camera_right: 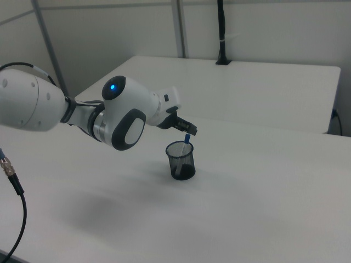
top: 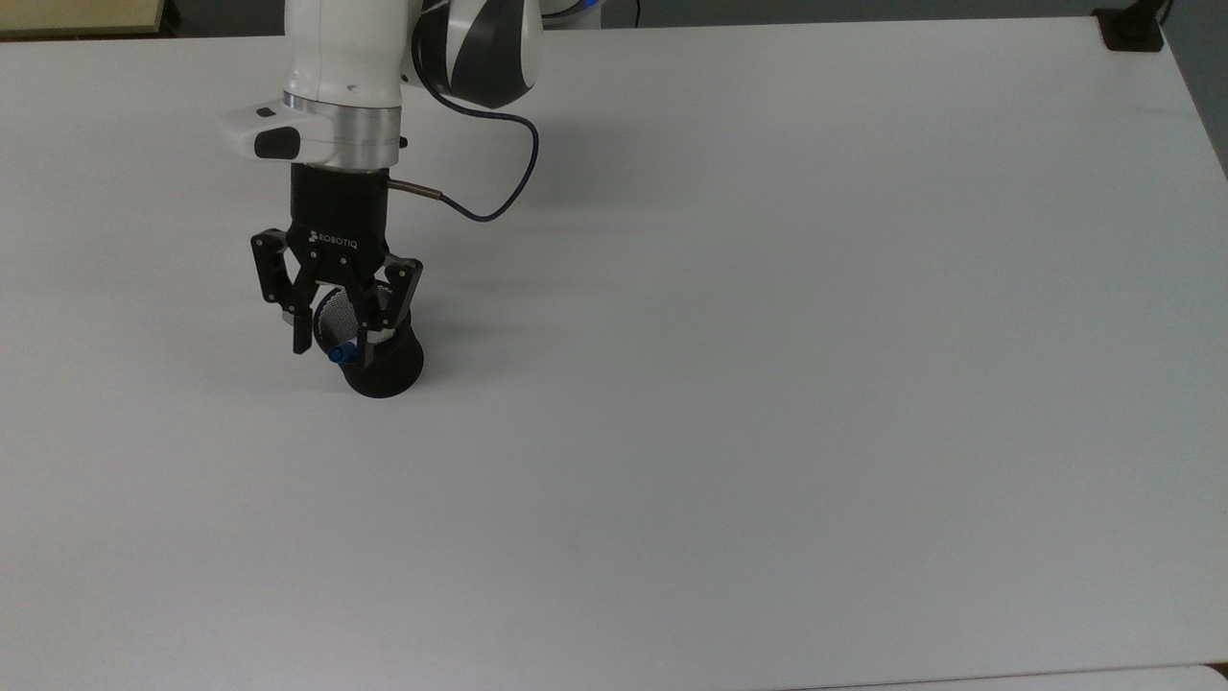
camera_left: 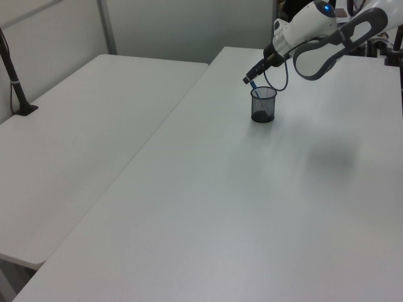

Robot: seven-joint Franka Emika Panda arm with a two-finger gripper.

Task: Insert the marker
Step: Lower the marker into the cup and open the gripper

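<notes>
The black mesh cup [top: 386,369] stands on the white table [top: 767,384], toward the top view's left. The marker [top: 338,354] sits inside it, leaning on the rim with its blue end poking out above. My gripper [top: 332,346] hangs open right over the cup's mouth, its fingers spread either side of the blue end and apart from it. In the left view the marker [camera_left: 253,85] slants up out of the cup [camera_left: 263,106] just under the gripper [camera_left: 248,79]. The right view has the blue end [camera_right: 187,139] above the cup [camera_right: 181,160], below the gripper [camera_right: 190,131].
A dark cable [top: 489,206] loops from the wrist. A black clamp [top: 1132,29] sits at the table's far right corner in the top view. A second white table [camera_left: 82,126] with a black post [camera_left: 16,82] adjoins on the left view's left.
</notes>
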